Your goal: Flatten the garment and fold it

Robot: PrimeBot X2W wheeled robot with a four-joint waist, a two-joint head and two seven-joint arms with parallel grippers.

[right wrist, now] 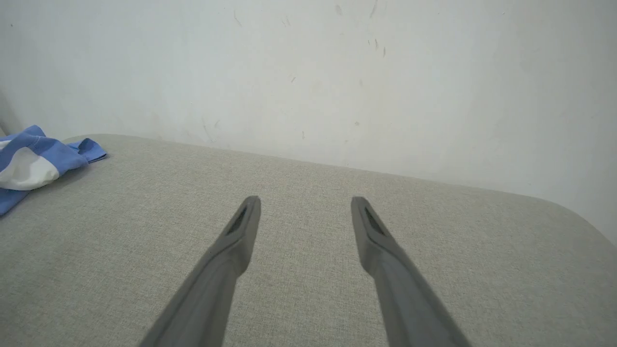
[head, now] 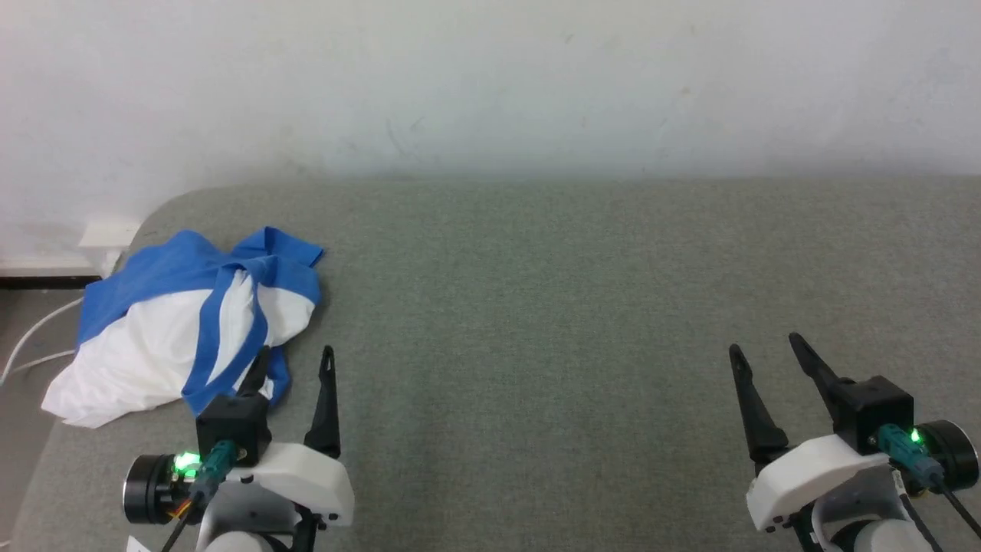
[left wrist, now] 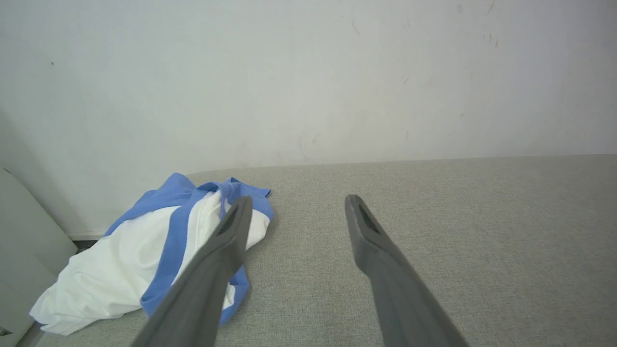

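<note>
The garment [head: 165, 330] lies crumpled in a heap at the far left of the grey padded surface [head: 536, 307], white body bunched under blue sleeves and a blue band. My left gripper [head: 296, 355] hovers open just right of the heap's near edge, its left finger overlapping the blue cloth in the head view. From the left wrist the garment [left wrist: 125, 260] sits left of my open gripper [left wrist: 298, 200]. Far to the right, my right gripper [head: 766, 343] stands open over bare surface. In the right wrist view a corner of the garment [right wrist: 33, 164] shows left of my gripper [right wrist: 305, 201].
A pale wall [head: 490, 84] rises behind the surface. White cables [head: 31, 345] and a white outlet box [head: 107, 234] sit beyond the left edge, where the surface's corner is rounded. A pale panel [left wrist: 24, 231] stands left of the heap.
</note>
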